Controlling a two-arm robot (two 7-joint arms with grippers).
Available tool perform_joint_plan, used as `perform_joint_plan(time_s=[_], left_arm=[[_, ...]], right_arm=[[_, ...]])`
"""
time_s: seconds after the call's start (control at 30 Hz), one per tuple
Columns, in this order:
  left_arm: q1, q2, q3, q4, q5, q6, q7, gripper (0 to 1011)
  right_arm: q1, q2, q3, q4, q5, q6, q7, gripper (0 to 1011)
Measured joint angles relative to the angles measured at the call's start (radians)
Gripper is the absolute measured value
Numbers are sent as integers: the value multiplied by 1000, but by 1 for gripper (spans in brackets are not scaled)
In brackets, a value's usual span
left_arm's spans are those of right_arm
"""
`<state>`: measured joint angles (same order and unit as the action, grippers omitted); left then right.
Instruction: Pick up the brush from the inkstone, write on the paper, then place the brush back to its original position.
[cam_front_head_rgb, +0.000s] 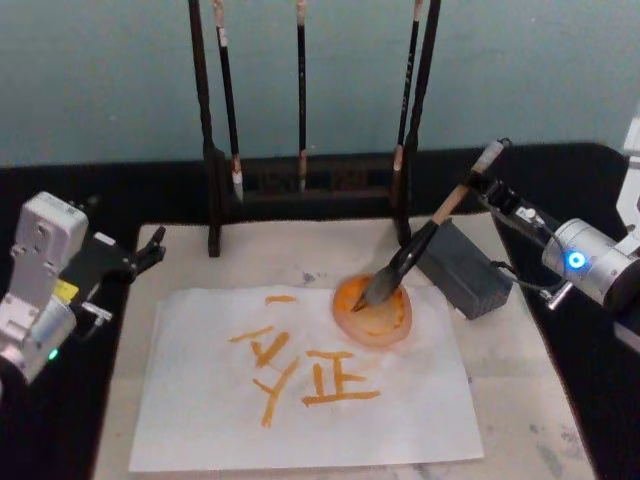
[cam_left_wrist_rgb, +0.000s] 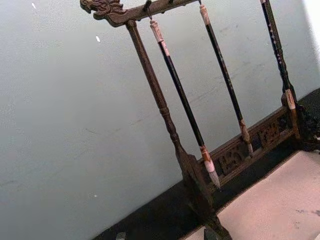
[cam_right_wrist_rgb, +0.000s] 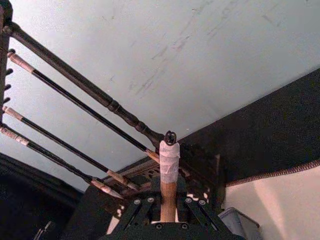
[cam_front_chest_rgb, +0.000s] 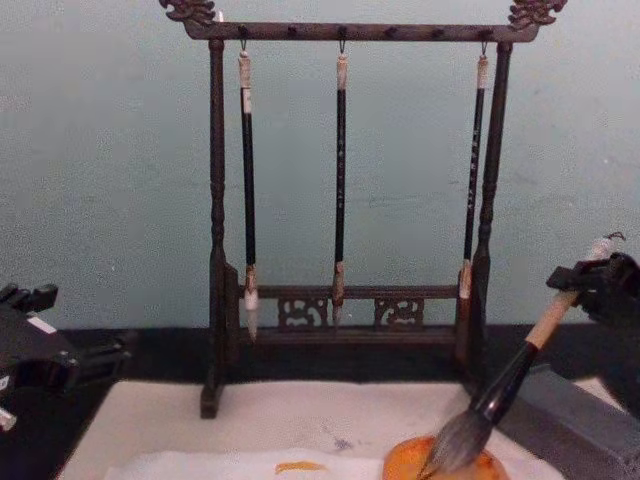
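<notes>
At the middle of the cream felt mat (cam_front_head_rgb: 270, 255) lies the paper (cam_front_head_rgb: 200, 420), a white sheet bearing orange strokes (cam_front_head_rgb: 335, 380) around its centre. At about 2 o'clock from those strokes a round orange disc (cam_front_head_rgb: 395, 325) sits on the sheet's far right part. The grey-brown bristles of the brush (cam_front_head_rgb: 415, 245) rest tip-down on this disc. From there the brush leans up and away toward 1 o'clock, black ferrule first, then tan handle, then white end cap. The right gripper (cam_front_head_rgb: 487, 188) is clenched on the upper handle just below the cap. In the right wrist view its fingers (cam_right_wrist_rgb: 145, 210) press the wood from both sides, with the capped end of the brush (cam_right_wrist_rgb: 169, 160) standing clear above the right gripper (cam_right_wrist_rgb: 168, 210). In the chest view the brush (cam_front_chest_rgb: 510, 380) slants from the disc (cam_front_chest_rgb: 400, 462) toward 1 o'clock into the right gripper (cam_front_chest_rgb: 590, 285), near the right edge. The grey block (cam_front_head_rgb: 468, 272) lies on the mat just beside the disc, at its 2 o'clock, under the tilted handle; it is also visible low in the chest view (cam_front_chest_rgb: 585, 425). Beyond the mat, at 12 o'clock, stands a dark wooden rack (cam_front_head_rgb: 300, 185) with three thin brushes (cam_front_head_rgb: 300, 100) hanging from its top bar (cam_front_chest_rgb: 350, 32). The left gripper (cam_front_head_rgb: 148, 250) is parked off the paper at about 10 o'clock, at the mat's left edge, well apart from the brush.
</notes>
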<state>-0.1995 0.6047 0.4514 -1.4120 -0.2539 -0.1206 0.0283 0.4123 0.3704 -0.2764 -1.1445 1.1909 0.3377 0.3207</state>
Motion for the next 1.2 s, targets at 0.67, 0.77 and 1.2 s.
perform_joint_plan(time_s=[0.67, 0.77, 1.2], left_arm=[[0, 0, 0, 0, 0, 0, 0, 1010], [0, 0, 0, 0, 0, 0, 0, 1010], [0, 0, 0, 0, 0, 0, 0, 1010]], right_arm=[[-2, 10, -33, 5, 49, -19, -26, 177], [-4, 12, -37, 2, 58, -28, -35, 177], [-20, 24, -50, -14, 89, -56, -65, 177]])
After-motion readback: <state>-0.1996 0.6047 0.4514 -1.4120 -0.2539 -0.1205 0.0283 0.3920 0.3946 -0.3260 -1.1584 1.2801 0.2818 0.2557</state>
